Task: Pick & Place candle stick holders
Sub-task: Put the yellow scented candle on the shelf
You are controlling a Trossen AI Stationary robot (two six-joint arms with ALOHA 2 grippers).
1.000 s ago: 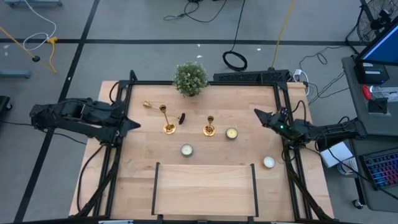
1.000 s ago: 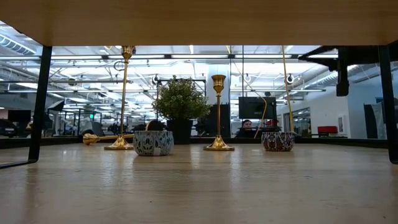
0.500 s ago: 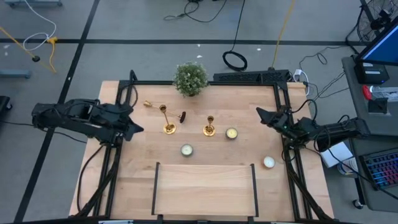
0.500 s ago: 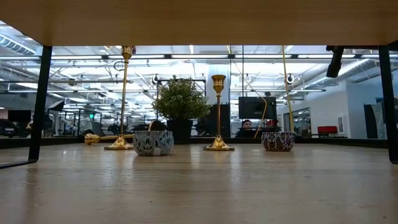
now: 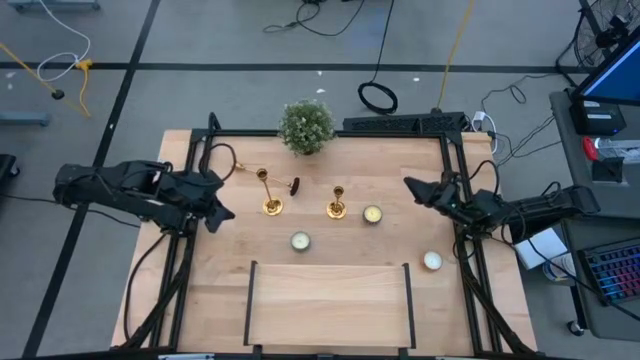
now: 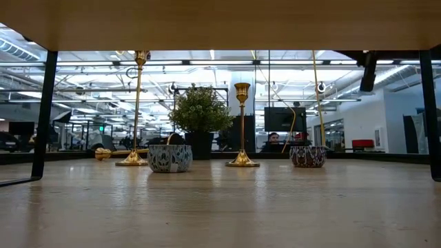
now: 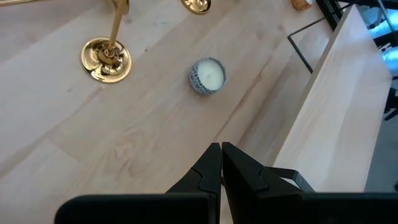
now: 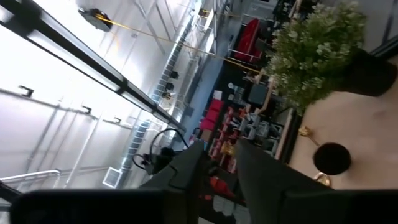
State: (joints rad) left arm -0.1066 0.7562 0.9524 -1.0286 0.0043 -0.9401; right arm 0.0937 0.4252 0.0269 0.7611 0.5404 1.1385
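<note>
Taking the potted plant (image 5: 306,126) at the back edge of the wooden surface (image 5: 330,300) as the landmark: two candle stick holders stand upright in front of it, long axes vertical, cups on top. One candle stick holder (image 5: 270,204) stands in front of the plant and slightly toward the left arm's side; the second holder (image 5: 337,208) stands in front of it toward the right arm's side. A third holder (image 5: 248,171) lies tipped on its side, long axis flat on the surface, closer to the plant than the first holder and on the left arm's side; which end faces the plant cannot be told.

Three small patterned tins each hold a pale tealight: one tin (image 5: 372,214) just beside the second holder, another tin (image 5: 300,241) farther from the plant than both upright holders, a third tin (image 5: 432,261) well apart near the right edge.

The left hand (image 7: 221,157) has its fingers pressed together, holding nothing, above the surface near the first holder. The right hand (image 8: 219,160) holds nothing; its fingers (image 8: 261,163) show a narrow gap.
</note>
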